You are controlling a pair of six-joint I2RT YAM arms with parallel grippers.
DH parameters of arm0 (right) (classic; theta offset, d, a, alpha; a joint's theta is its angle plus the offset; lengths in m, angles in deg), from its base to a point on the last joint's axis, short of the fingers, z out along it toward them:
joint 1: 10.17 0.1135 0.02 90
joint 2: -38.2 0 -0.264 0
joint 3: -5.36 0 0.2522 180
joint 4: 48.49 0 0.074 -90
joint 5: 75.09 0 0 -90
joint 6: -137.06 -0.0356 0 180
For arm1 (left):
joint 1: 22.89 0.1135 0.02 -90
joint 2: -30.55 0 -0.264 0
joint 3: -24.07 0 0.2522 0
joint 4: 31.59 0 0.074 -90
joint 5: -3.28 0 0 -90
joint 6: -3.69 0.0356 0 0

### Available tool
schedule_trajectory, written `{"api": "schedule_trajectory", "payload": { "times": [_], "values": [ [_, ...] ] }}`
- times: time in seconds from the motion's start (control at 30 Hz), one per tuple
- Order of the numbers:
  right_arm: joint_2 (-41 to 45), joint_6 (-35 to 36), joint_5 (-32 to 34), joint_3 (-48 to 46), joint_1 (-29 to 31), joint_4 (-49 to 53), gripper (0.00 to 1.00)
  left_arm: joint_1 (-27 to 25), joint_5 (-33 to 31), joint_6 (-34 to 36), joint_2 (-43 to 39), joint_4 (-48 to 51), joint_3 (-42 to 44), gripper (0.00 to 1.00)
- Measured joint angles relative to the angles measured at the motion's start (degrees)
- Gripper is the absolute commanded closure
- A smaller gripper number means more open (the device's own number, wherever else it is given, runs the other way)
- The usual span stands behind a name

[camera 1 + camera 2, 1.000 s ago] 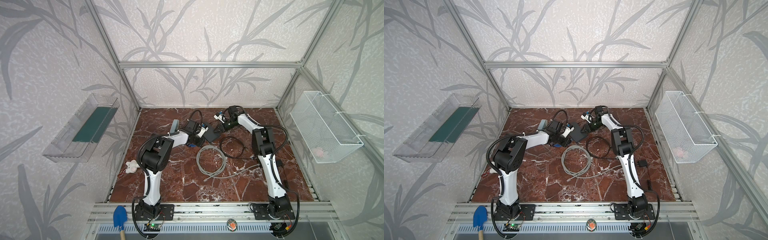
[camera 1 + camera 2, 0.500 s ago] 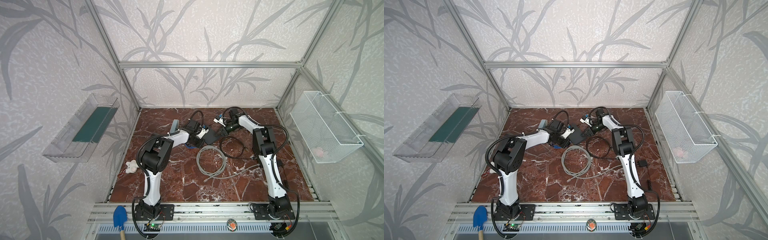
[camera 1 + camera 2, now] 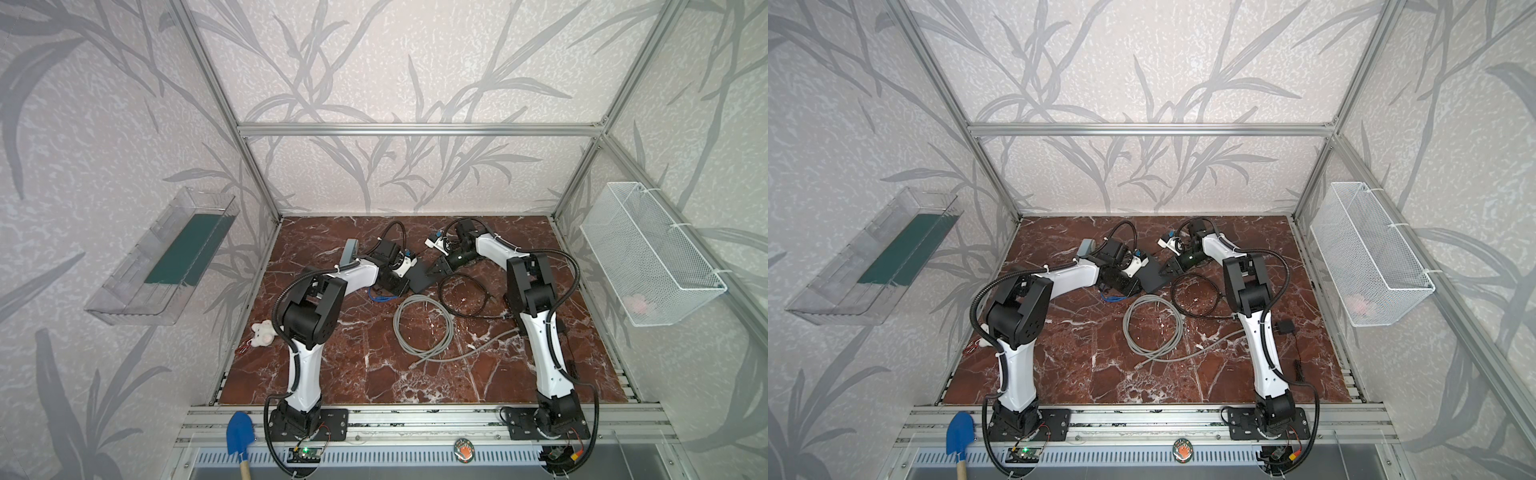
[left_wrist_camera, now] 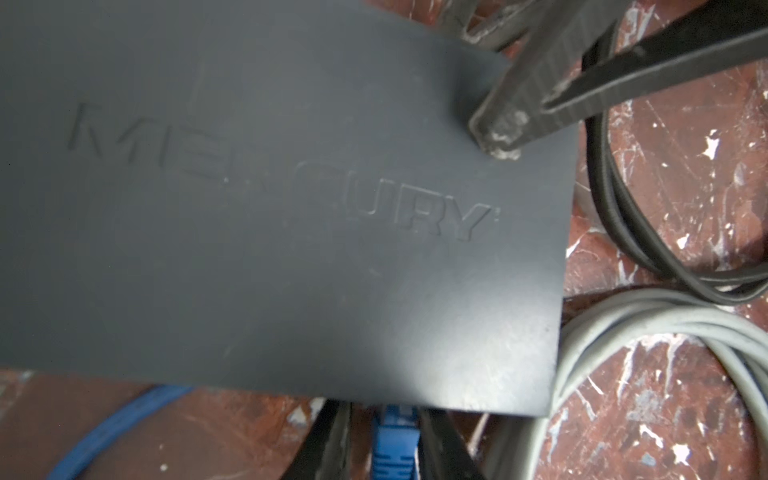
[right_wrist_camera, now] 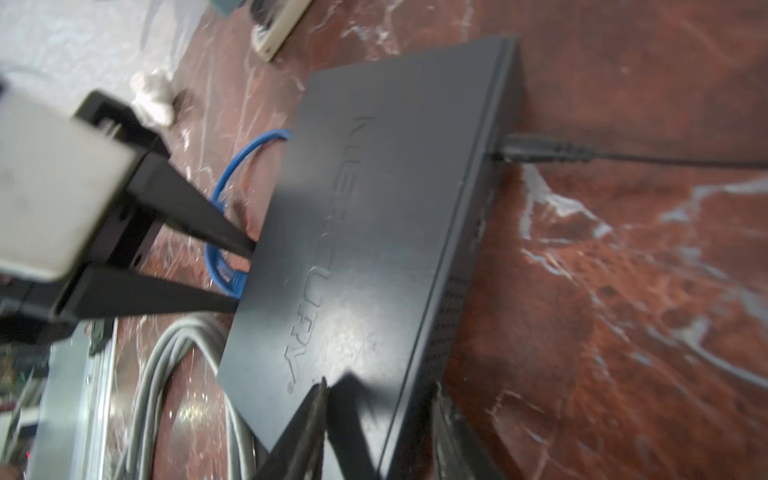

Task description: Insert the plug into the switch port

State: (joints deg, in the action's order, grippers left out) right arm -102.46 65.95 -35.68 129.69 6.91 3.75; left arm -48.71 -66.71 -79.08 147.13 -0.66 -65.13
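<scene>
While right claw (image 5: 378, 392) pinches switch (image 4: 291, 208) corner, left claw (image 5: 243, 277) stands slightly parted astride blue plug (image 4: 395, 440); plug axis points straight into switch edge, nose hidden beneath; seating unclear; left arm nearer for any further push.

The left arm (image 3: 306, 365) and the right arm (image 3: 545, 355) have white link shells and black joint housings. A black ribbed cable hose (image 3: 282, 293) runs along each, fixed with white ties. Each has a black base plate (image 3: 336, 419). The left tool (image 5: 243, 277) has long black tapered fingers (image 5: 183, 208); the fingertips (image 4: 500, 135) of the right tool (image 5: 378, 395) are scuffed pale.
</scene>
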Motion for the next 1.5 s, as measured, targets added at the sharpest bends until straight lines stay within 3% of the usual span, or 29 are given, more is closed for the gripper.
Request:
{"api": "schedule_trajectory", "payload": {
  "times": [0.17, 0.53, 1.1, 1.5],
  "values": [
    [1.38, -11.61, 1.14, -2.38, -0.63, -6.71, 0.59, 0.96, 0.5, -0.42, -0.42, -1.99, 0.96, 0.6],
    [1.4, -18.43, 2.56, 1.25, -1.18, -9.81, 0.59, 5.05, 3.74, -3.02, -4.55, 1.57, 5.16, 0.57],
    [-0.42, -15.54, 5.11, 8.96, 1.9, -3.61, 0.55, 4.09, 2.6, -4.17, -4.37, 1.55, 5.09, 0.61],
    [-1.53, -11.32, 9.03, 7.15, 4.13, 3.21, 0.58, 1.68, 0.72, -3.56, -3.1, -2.36, 4.94, 0.85]
  ]
}}
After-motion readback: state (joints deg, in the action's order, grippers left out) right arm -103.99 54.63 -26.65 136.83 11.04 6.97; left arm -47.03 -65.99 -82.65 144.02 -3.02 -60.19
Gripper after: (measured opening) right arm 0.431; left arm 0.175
